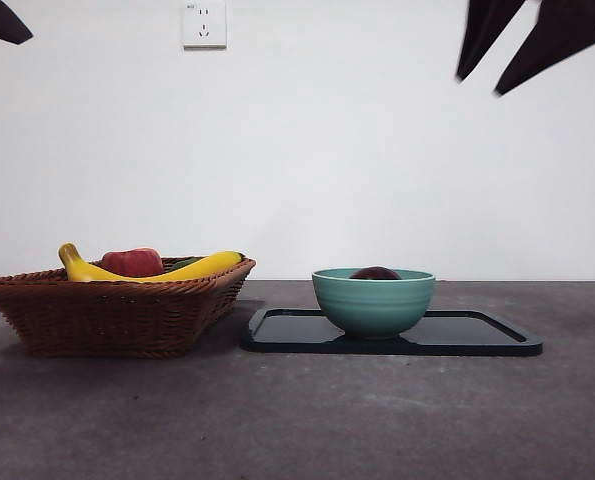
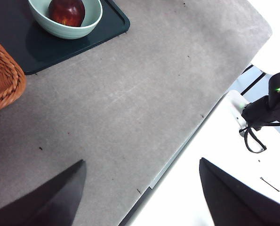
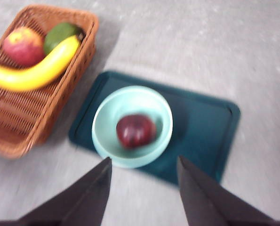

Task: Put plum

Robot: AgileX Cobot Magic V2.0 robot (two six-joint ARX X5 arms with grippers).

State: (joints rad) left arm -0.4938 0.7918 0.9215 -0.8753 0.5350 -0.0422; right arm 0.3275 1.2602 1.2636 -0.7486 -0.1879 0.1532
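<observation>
Items before you, operator:

1. Small round glossy dark maroon plum [image 3: 135, 130]; it lies inside the bowl, near the middle of its floor; from the front view you see only its dark crown above the rim.
2. Pale teal ribbed ceramic bowl [image 1: 373, 301]; upright on the tray, toward the tray's basket-side end.
3. Flat dark teal rectangular tray [image 1: 477, 335] with a raised lip; it rests on the table, just beside the basket.
4. Brown woven wicker basket [image 1: 107, 315]; you find in it a curved yellow banana [image 1: 192, 268], a red peach-like fruit [image 1: 133, 262] and a green fruit [image 3: 60, 34] tucked at the banana's far end.
5. Grey matte table [image 1: 297, 420]; it carries basket and tray.
6. White wall socket [image 1: 204, 23]; high on the white wall behind.
7. Right gripper [image 3: 142, 181]; high above the bowl and tray, touching nothing; its black jaws are spread and hold nothing; its wrist picture is blurred.
8. Left gripper [image 2: 142, 188]; raised over the table's edge, well apart from bowl and basket; its jaws are spread wide and hold nothing.
</observation>
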